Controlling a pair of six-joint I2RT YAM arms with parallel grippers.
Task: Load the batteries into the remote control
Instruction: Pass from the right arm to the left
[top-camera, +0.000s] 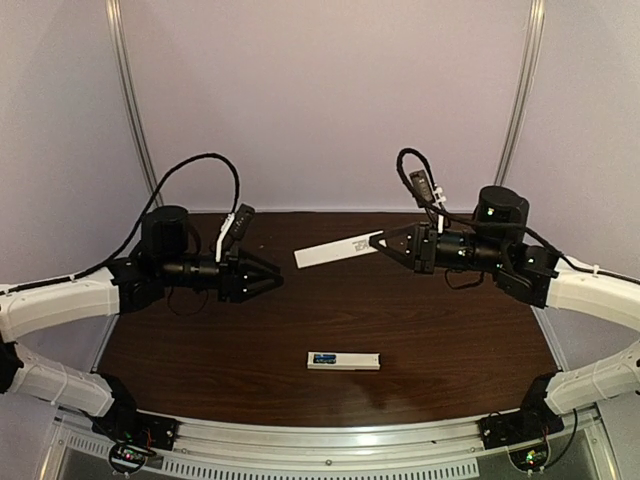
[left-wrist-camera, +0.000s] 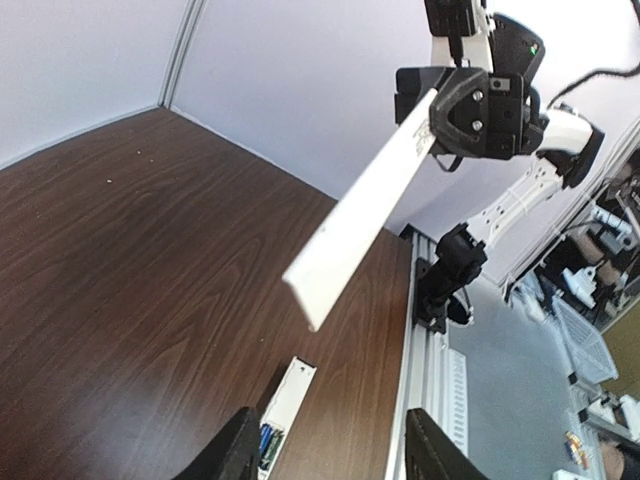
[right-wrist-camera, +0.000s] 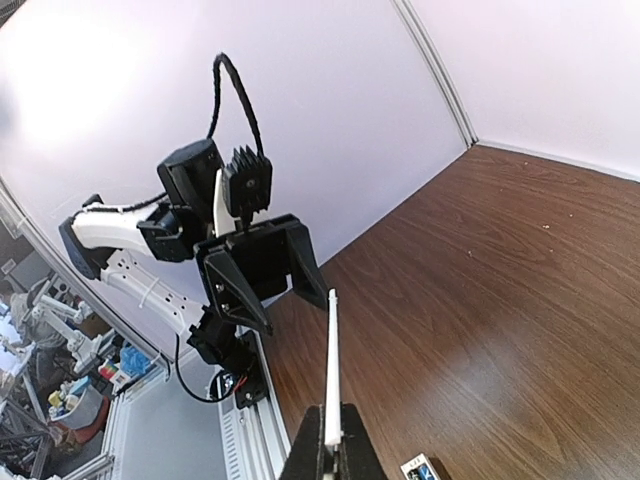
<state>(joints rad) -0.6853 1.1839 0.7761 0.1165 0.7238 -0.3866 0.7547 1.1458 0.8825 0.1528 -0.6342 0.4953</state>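
Upper centre, right jaws clamp the cover (top-camera: 335, 252); left jaws stand partly spread, empty; remote (top-camera: 343, 361) lies lower centre on surface (top-camera: 200, 340).

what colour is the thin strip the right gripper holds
White; the thin strip shows best in the left wrist view.

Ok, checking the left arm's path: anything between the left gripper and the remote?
Nothing: bare table between left gripper and remote control, per the top view.
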